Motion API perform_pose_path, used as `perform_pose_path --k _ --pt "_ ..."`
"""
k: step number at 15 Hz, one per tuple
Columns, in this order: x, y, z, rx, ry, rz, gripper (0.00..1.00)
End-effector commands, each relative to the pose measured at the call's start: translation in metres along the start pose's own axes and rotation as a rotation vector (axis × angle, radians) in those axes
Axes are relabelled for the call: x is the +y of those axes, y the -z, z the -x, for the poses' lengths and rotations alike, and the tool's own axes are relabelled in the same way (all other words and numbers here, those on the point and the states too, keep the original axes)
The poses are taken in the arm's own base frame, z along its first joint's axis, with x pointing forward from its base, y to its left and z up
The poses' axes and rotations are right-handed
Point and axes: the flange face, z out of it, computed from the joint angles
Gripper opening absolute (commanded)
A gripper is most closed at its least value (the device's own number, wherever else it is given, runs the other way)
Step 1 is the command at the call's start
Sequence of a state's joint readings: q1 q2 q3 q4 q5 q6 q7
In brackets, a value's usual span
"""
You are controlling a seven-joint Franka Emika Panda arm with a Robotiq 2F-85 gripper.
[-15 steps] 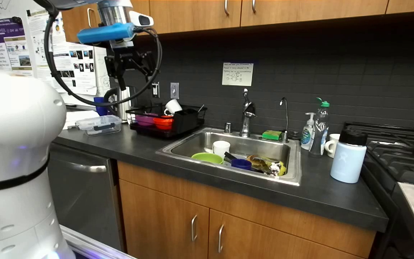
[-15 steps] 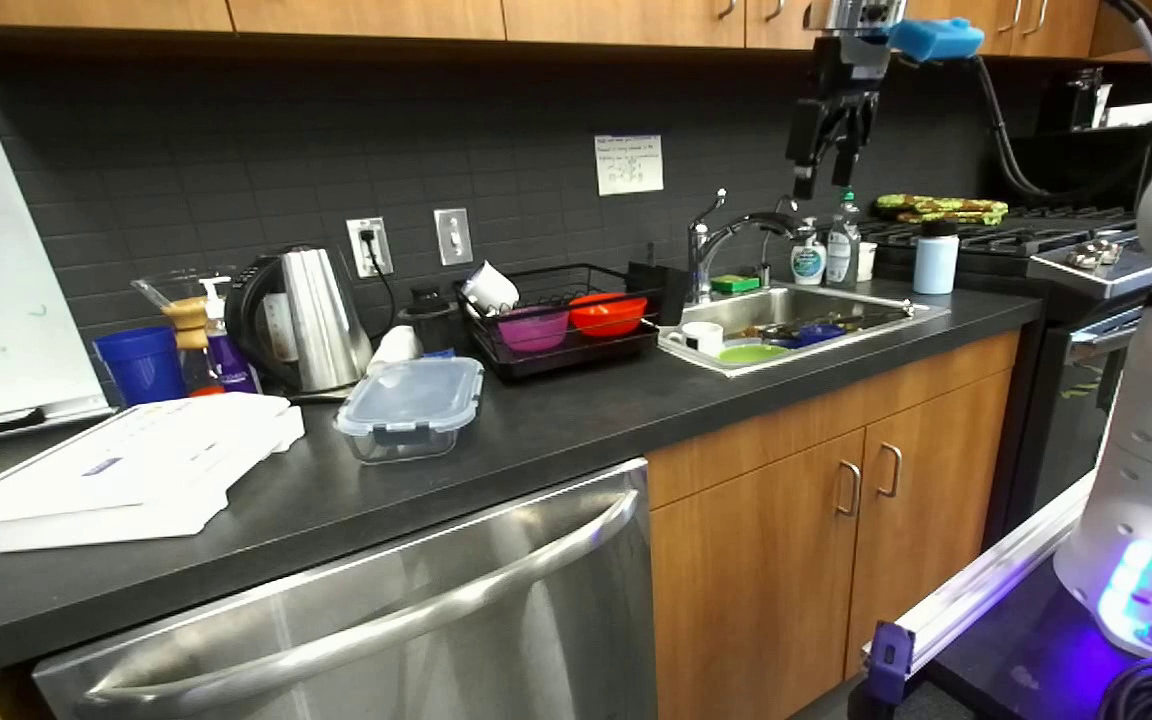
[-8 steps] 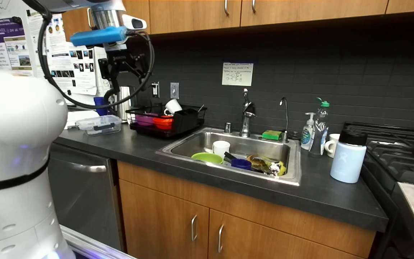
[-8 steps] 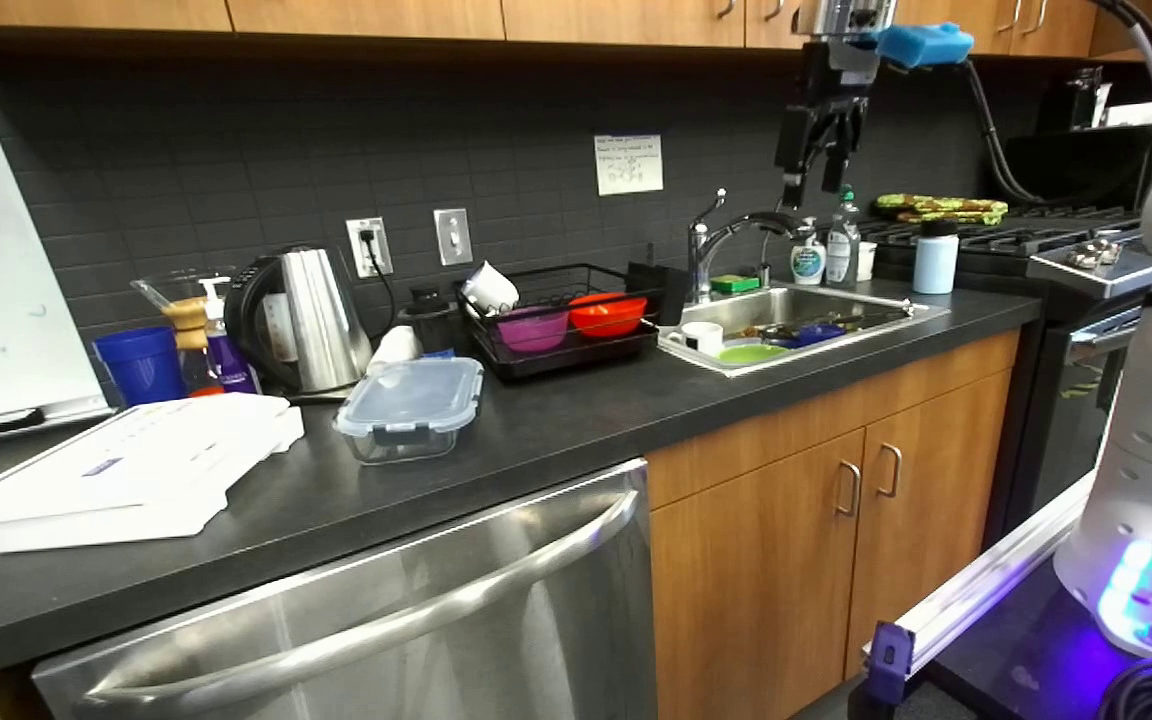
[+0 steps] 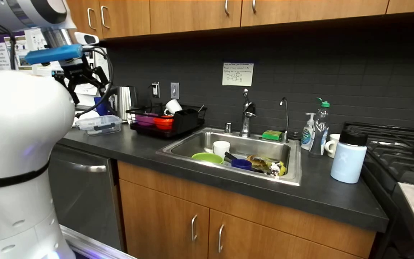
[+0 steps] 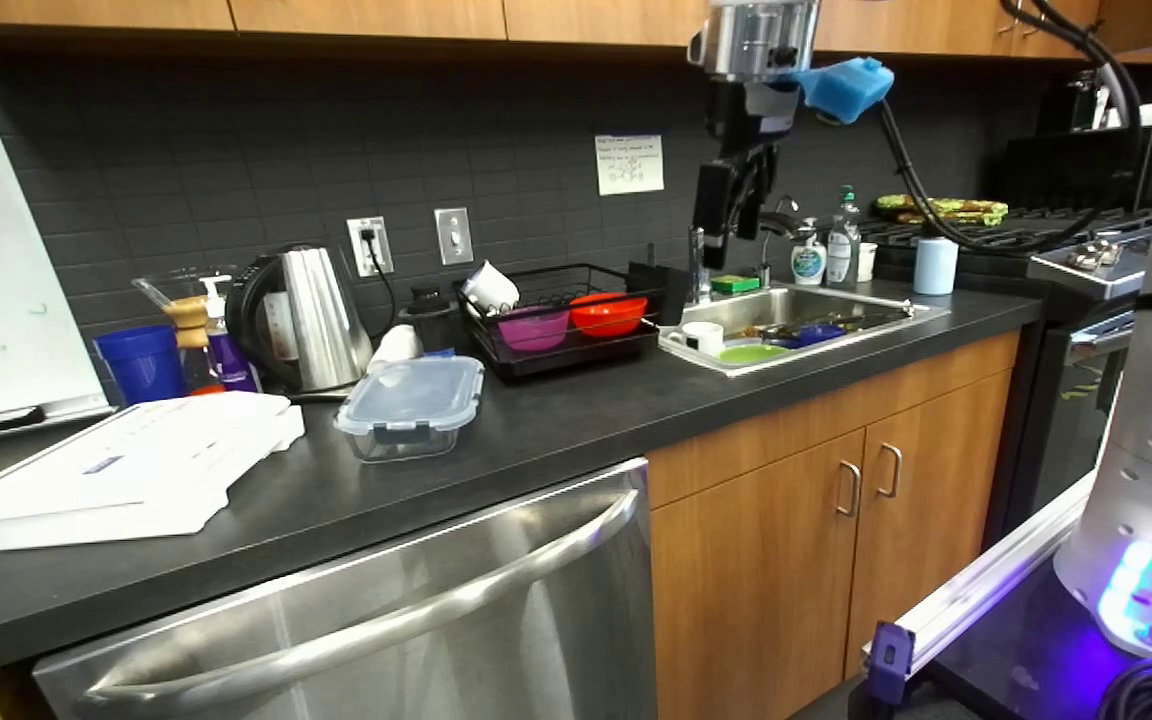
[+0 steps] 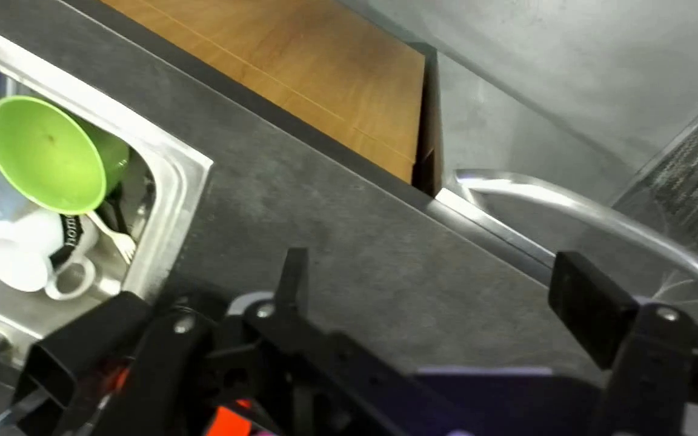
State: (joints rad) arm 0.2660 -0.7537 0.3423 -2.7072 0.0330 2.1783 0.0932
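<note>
Countertop (image 6: 576, 430): dark, beneath a tiled wall (image 6: 316, 150), with the stove (image 5: 408, 151) at one end.
Gripper (image 7: 443, 293): jaws parted wide, nothing held between them; we see it hang above the countertop, touching nothing, and judge no grasp in hand.
Dish rack (image 6: 581, 352): seemingly nearest to it, toward the back edge, holding a purple bowl (image 6: 533, 328), a red bowl (image 6: 608, 315) and a tilted white mug (image 6: 491, 288); any lowering here would call for clearance.
Lidded container (image 6: 411, 390): between the dish rack and the white box (image 6: 126, 460), which we place near the front corner away from the stove.
Sink (image 7: 179, 175): between dish rack and stove, holding a green bowl (image 7: 46, 151).
</note>
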Motion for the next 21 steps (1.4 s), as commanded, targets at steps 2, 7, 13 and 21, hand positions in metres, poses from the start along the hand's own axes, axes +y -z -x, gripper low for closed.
perform_pose_path --k 2,7,13,21 --pt "-0.071 -0.011 -0.031 0.003 0.133 -0.028 1.0" --pt "-0.116 -0.017 -0.059 -0.077 0.127 -0.068 1.0" --pt "-0.164 -0.03 -0.096 -0.174 -0.113 -0.142 1.0" --pt "-0.235 -0.063 -0.123 -0.241 -0.274 -0.246 1.0"
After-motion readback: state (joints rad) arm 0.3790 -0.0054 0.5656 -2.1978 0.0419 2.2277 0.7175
